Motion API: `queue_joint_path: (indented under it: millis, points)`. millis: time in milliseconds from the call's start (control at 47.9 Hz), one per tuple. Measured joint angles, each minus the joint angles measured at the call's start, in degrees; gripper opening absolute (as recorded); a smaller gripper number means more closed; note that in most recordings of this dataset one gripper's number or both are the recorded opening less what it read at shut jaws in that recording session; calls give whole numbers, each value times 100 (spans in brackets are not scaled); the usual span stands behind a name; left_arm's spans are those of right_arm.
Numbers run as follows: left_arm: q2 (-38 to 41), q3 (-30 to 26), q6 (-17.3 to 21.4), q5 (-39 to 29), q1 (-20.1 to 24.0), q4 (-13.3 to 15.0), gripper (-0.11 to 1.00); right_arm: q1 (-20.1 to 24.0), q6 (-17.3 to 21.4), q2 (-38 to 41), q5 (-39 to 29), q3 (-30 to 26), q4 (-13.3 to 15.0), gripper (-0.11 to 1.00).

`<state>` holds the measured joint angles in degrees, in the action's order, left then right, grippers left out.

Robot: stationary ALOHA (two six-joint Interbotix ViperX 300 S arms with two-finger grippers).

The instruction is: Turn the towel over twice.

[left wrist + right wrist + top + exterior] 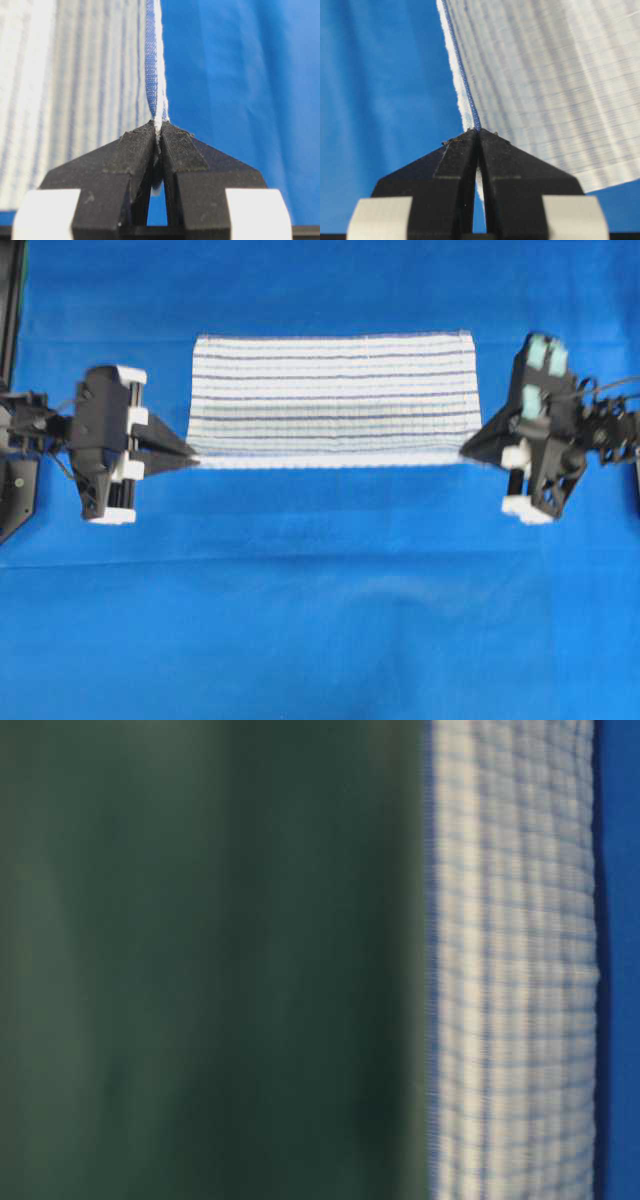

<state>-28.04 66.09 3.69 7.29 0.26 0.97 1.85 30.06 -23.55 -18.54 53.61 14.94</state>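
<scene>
Nearest you, in the left wrist view, the left gripper (159, 131) has its black jaws clenched on the towel (75, 100). A thin blue-and-white hem runs straight away from the tips, and a sliver of white cloth shows low between the jaws. The striped cloth spreads off to the left of that hem, with plain blue desk cover (240, 90) to the right.

In the right wrist view, the right gripper (479, 132) is clamped the same way on a towel (545, 85) corner. The blue edge thread leads away from the tips, the checked cloth fans out to the right, and the blue cover (380, 90) lies to the left.

Overhead, the left gripper (190, 457) and right gripper (465, 452) face each other from opposite sides, each pinching one end of the towel's near edge. That edge looks stretched taut between them. The towel (335, 400) sits in the middle of the desk, spread wide, its stripes running side to side, and the rest of it reaches away toward the far side of the blue desk cover (320, 620).

The table-level view is blurred: you see the towel (510, 980) as a checked white band against the blue cover (618, 960), with a dark green backdrop (200, 960) behind. From there you cannot tell whether the cloth is lifted.
</scene>
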Motion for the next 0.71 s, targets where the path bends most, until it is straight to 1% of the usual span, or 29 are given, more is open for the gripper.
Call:
queue_joint_path:
  millis: [271,417,563,709]
  points:
    - [686,0,-580,246,-606,0,2,589,554,712,396,0,-26,2]
    - [1020,0,-633,378,-853,0,2,782,721,1063,633,0,-26,2]
    - [1354,-18,-633,431,-870,0,2,809,729,1441,888,-26,-26,2]
    - [1617,-123,-650,431,-870,0,2,809,729,1652,932,-105,-26,2]
